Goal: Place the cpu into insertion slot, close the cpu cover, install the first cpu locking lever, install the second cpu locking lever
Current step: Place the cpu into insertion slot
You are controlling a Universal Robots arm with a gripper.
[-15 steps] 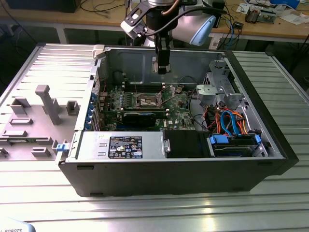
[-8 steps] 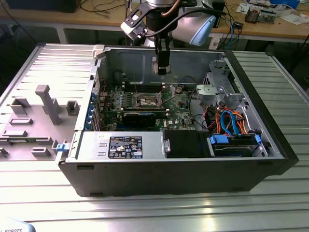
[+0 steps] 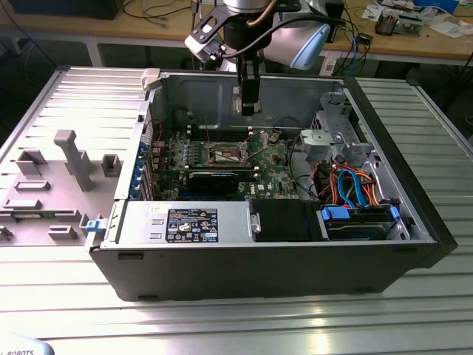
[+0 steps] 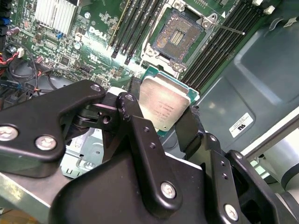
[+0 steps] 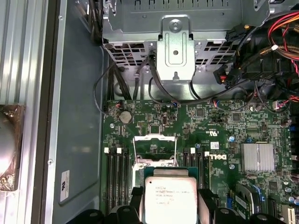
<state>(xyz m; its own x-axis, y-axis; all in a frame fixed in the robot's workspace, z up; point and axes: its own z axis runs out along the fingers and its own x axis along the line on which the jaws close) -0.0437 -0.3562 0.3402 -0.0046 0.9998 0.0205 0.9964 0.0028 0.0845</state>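
1. The pincer [image 3: 248, 105] hangs over the open computer case [image 3: 384, 244], above the green motherboard [image 3: 273, 159].
2. In the second wrist view the black fingers [image 4: 187, 128] press on opposite edges of the cpu [image 4: 164, 106], so the pincer is closed on the chip. Its silvery top faces the camera and its green rim shows at the corners.
3. The insertion slot [image 4: 179, 33] lies below the pincer, well apart from the chip. Its dark contact field is uncovered inside the silvery rim. In the first wrist view the slot [image 5: 155, 148] sits just beyond the far edge of the held cpu [image 5: 169, 198].
4. Memory slots [image 5: 117, 170] flank the socket on either side of the pincer. A thin metal lever [image 4: 227, 28] angles out beside the slot; whether it is fully clear of the descent path cannot be told.
5. Step in hand, as judged: carrying the chip to the socket, with nothing yet seated.
6. Good practice for this step:
   - Square the chip's edges to the socket rim before descending.
   - Keep the chip level.
   - Lower it straight and without force; a tilted or offset approach would likely catch the rim or harm the contacts.
   - Release only once the chip rests flat inside the rim.
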